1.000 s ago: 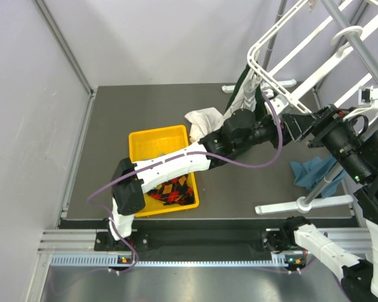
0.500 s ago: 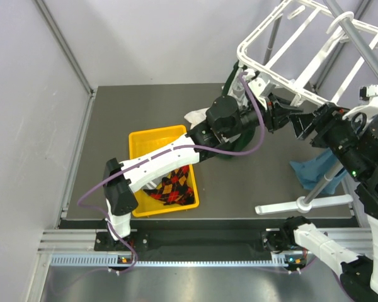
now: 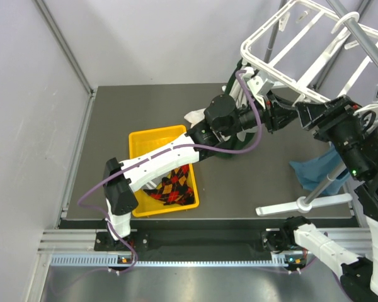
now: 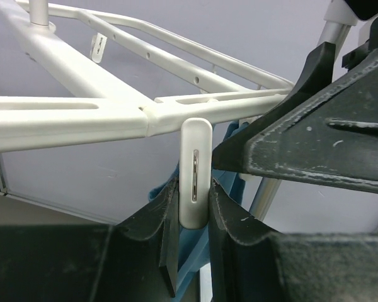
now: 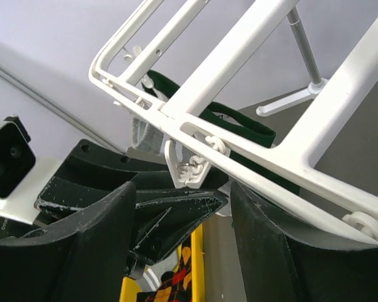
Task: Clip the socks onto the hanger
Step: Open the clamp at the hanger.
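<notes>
Dark grey tabletop [image 3: 107, 145], boxed in by pale walls, carries two arms bolted at its near edge. Just beyond the left arm's base sits one yellow bin [image 3: 152, 139], and in its near right corner lie the argyle socks [image 3: 171, 189], bunched so that their number cannot be told. The left arm [image 3: 157, 160] stretches over the bin toward the far right. Past the bin's far corner one pale sock [image 3: 194, 116] lies on the table, partly hidden by that arm. To the right, one blue cloth [image 3: 309, 170] lies beside the grey stand pole [image 3: 321, 189].

Higher up, the left gripper [image 4: 194, 201] pinches one white clip [image 4: 194, 157] that hangs upright from a bar of the hanger [image 4: 82, 123]; both fingers press its lower end. The right gripper [image 5: 183, 195] faces it from the other side with its fingers spread wide, closing on nothing, the left gripper's tip lying between them.

One white hanger tilts above the far right corner, parallel bars showing. One dark green cloth [image 5: 246, 126] hangs from its near rim beside the pinched clip.
</notes>
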Controlling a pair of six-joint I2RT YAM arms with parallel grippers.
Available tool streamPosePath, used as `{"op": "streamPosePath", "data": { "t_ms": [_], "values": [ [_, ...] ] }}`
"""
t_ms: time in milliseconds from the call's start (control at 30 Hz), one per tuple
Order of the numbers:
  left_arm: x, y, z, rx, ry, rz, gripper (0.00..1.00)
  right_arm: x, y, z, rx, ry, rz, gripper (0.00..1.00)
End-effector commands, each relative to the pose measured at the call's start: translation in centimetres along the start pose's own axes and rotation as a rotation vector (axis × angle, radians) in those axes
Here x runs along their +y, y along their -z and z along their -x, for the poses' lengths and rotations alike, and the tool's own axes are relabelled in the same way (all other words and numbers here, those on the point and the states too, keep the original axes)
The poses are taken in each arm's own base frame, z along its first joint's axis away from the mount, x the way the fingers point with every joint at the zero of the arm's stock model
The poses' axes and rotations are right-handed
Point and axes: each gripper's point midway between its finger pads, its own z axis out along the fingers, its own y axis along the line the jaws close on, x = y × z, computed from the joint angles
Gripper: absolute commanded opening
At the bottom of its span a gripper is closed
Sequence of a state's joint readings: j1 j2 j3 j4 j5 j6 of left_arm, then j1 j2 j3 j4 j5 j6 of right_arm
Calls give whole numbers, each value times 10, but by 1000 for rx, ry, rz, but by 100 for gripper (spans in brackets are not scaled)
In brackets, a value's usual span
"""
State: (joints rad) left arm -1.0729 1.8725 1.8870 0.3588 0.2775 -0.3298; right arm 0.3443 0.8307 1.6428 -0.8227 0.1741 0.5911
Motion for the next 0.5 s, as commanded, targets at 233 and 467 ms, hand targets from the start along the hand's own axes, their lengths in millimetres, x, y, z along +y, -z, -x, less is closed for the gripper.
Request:
{"op": "streamPosePath", "data": {
  "t_ms": [233, 467],
  "values": [
    [-35, 6, 53, -142, -34, -121, 0, -9, -21, 16, -126, -88, -62, 55],
    [-31, 5, 50, -137, -29, -109, 0, -7, -28, 24, -152, -71, -63, 50]
  ]
}}
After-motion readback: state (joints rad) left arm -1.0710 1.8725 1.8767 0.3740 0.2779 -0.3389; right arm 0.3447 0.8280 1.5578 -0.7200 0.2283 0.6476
